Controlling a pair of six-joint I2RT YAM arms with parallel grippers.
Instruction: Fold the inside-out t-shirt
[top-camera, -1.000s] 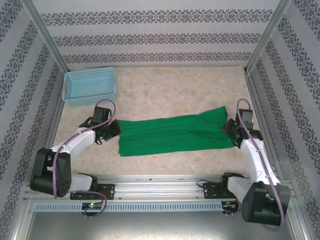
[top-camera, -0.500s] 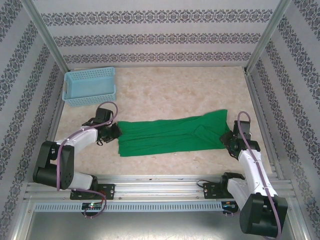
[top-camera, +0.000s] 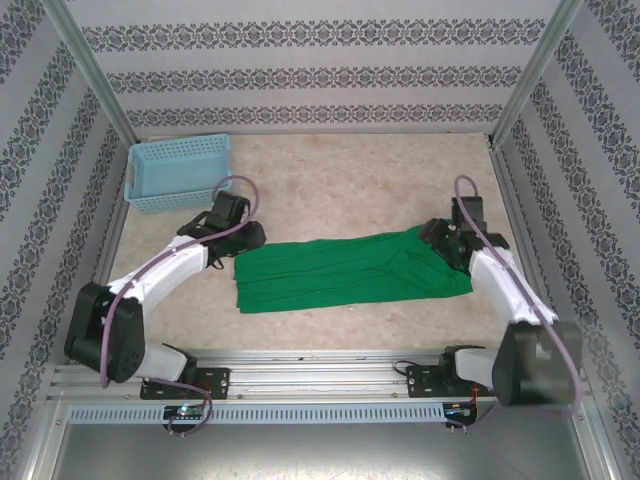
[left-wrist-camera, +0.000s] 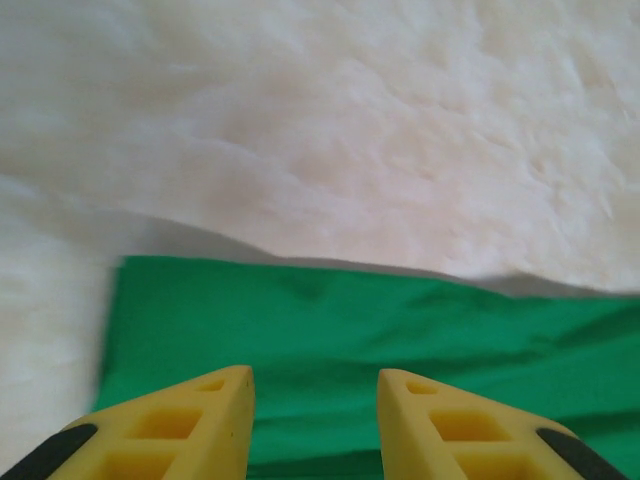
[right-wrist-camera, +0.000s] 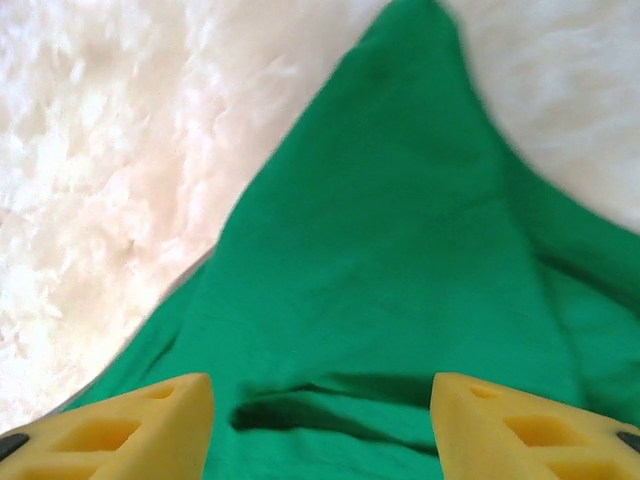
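The inside-out t-shirt (top-camera: 340, 270) lies as a long bright green strip across the middle of the table. My left gripper (top-camera: 243, 238) hovers at the strip's far left corner. In the left wrist view its yellow fingers (left-wrist-camera: 200, 420) stand apart with nothing between them, and the green cloth (left-wrist-camera: 350, 320) lies flat below the left gripper (left-wrist-camera: 315, 375). My right gripper (top-camera: 438, 238) hangs over the shirt's bunched right end. There the right gripper (right-wrist-camera: 322, 385) is open wide above a small fold in the cloth (right-wrist-camera: 400, 230), holding nothing.
A light blue mesh basket (top-camera: 180, 172) stands at the far left corner of the table. Patterned walls and metal posts close in the left, right and back sides. The arms' base rail (top-camera: 320, 372) runs along the near edge.
Both grippers have opened and let go of the shirt's ends, then drawn away from the near edge toward the far side. The shirt's right end has settled slightly inward.
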